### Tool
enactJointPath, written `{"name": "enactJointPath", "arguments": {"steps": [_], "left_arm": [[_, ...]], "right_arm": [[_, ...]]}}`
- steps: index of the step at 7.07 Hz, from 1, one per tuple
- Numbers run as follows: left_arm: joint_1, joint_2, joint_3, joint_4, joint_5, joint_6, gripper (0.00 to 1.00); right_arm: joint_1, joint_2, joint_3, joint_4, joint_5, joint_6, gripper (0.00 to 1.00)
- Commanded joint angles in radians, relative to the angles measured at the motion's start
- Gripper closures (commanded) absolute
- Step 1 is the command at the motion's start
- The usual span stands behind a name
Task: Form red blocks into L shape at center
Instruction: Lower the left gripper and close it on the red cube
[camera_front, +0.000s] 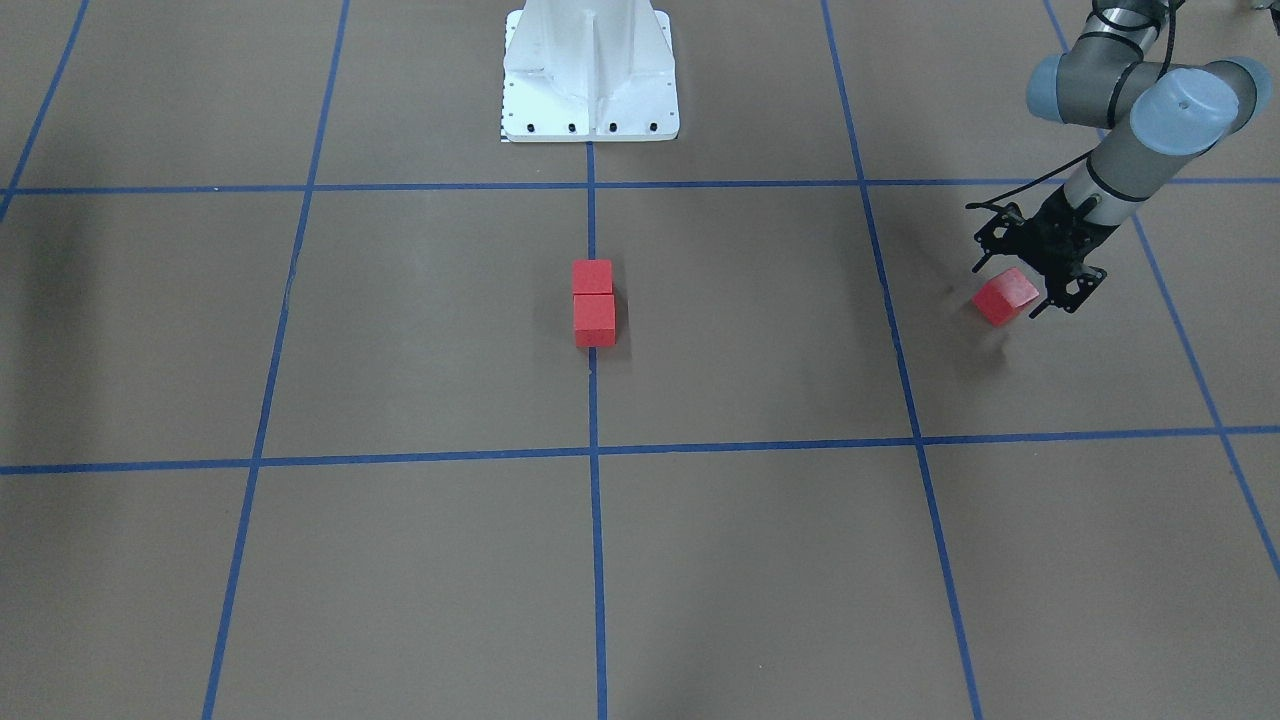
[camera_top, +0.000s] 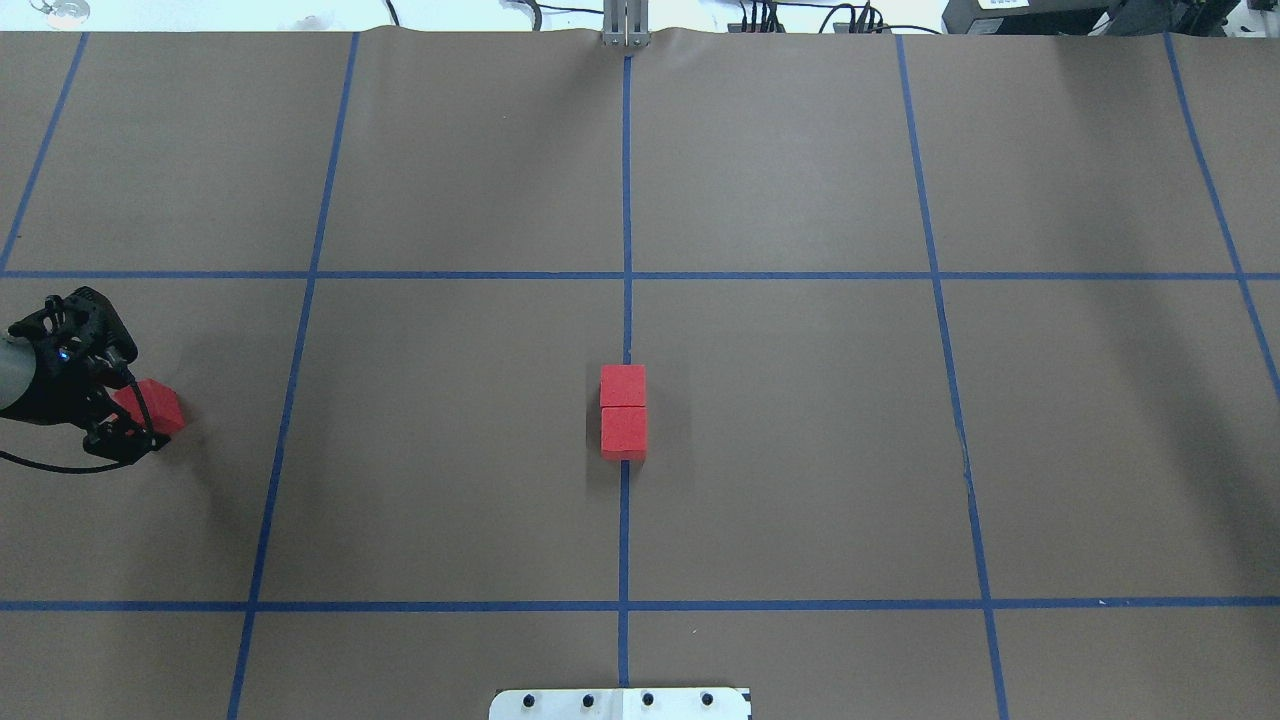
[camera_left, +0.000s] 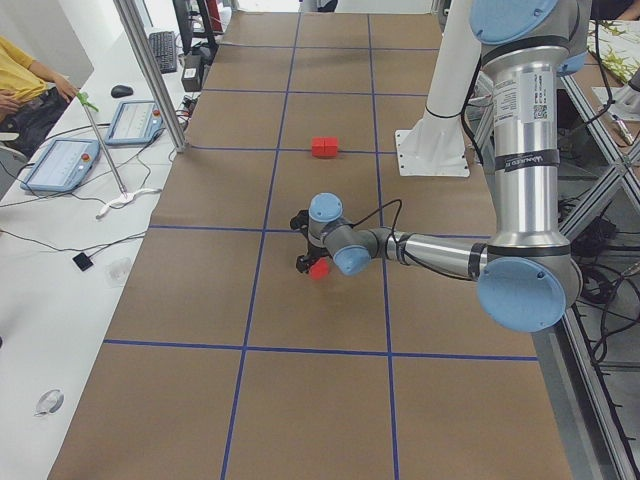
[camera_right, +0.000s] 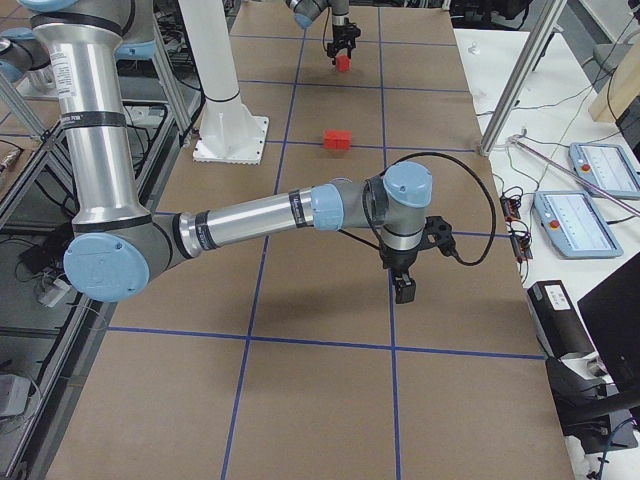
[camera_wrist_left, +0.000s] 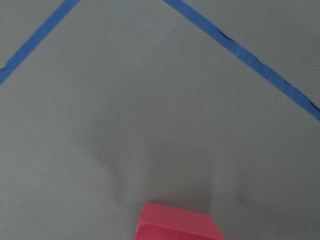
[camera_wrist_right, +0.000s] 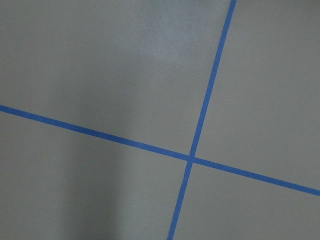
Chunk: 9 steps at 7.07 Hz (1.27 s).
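Two red blocks (camera_top: 623, 385) (camera_top: 624, 432) lie touching in a straight line on the blue tape line at the center (camera_top: 626, 330); they also show in the front view (camera_front: 592, 277) (camera_front: 594, 321). My left gripper (camera_top: 135, 412) is far to the left, open at the third red block (camera_top: 155, 403), which sits at an angle on the floor in the front view (camera_front: 1005, 296). The left wrist view shows that block (camera_wrist_left: 177, 222) at its bottom edge. My right gripper (camera_right: 405, 290) shows only in the exterior right view, high over bare floor; it is open.
The robot's white base (camera_front: 590, 80) stands on the center line at the near side of the brown floor. Blue tape lines (camera_top: 300, 350) cross the floor in a grid. The right wrist view shows only a tape crossing (camera_wrist_right: 191, 158).
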Motion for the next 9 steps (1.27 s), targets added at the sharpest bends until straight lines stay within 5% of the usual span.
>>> {"name": "enactJointPath", "arguments": {"steps": [1, 6, 9], "left_arm": [[0.02, 0.003, 0.005, 0.002, 0.01, 0.002, 0.07], [0.027, 0.02, 0.008, 0.008, 0.035, 0.032, 0.22], [0.03, 0.002, 0.002, 0.06, 0.024, 0.031, 0.44]], "right_arm": [[0.0, 0.0, 0.0, 0.0, 0.0, 0.0, 0.0], [0.0, 0.0, 0.0, 0.002, 0.0, 0.0, 0.0], [0.0, 0.0, 0.002, 0.0, 0.0, 0.0, 0.0]]}}
